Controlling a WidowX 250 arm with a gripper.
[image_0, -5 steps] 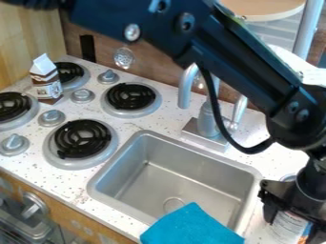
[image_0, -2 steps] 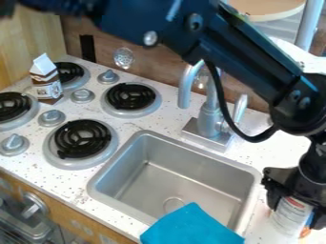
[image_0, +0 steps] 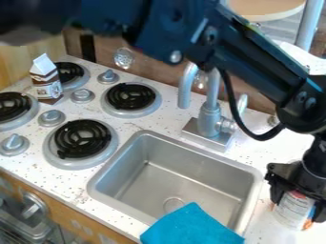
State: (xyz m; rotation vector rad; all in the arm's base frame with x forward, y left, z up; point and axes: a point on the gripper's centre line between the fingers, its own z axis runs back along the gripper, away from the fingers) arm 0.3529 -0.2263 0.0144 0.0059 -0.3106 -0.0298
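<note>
1. The gripper is right of the sink, clenched around a white can, one finger on each side.
2. That can, printed in red, blue and orange, is just beside the sink's near right corner.
3. A blue cloth lies over the sink's near edge.
4. Behind the sink stands a faucet; left of it are coil burners.

Bright turquoise on the cloth, brown and white on the carton, jet-black burner coils, and the white desk all flecked with dark speckles!
</note>
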